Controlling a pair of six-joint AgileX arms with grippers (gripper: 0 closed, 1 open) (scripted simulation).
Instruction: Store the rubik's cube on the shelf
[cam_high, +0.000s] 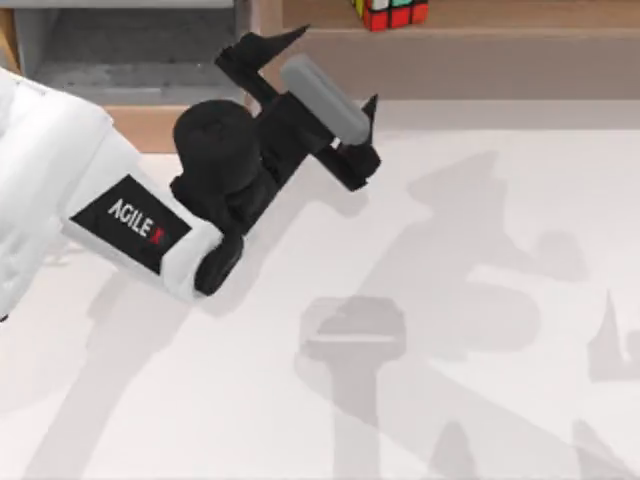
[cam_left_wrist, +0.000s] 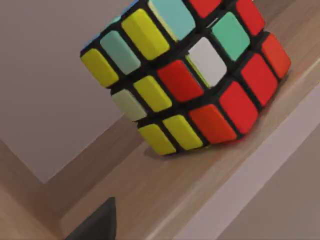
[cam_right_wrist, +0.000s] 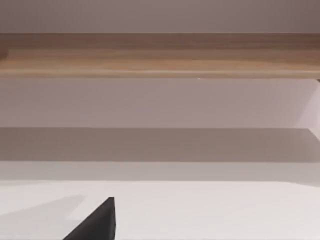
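In the top view the left arm reaches in from about nine o'clock, its white forearm angled down toward four o'clock, ending in the black left gripper (cam_high: 335, 65). The wrist is rolled so the two pointed fingers (cam_high: 285, 42) lie spread — jaws open, nothing between them — one tip near the shelf's front board, the other lower over the table (cam_high: 480, 300). A grey wrist-camera housing (cam_high: 325, 98) sits across the gripper body.

The rubik's cube (cam_high: 390, 12) stands on the shelf (cam_high: 500, 40) at roughly twelve o'clock, just past the open fingers and apart from them. The left wrist view shows the rubik's cube (cam_left_wrist: 185, 75) resting on the wooden ledge (cam_left_wrist: 165, 190) near its front edge, red and yellow faces toward the camera.

The right wrist view faces the shelf (cam_right_wrist: 160, 55) across the bare table — one dark fingertip (cam_right_wrist: 95, 222) of the right gripper shows; its jaw state cannot be told.
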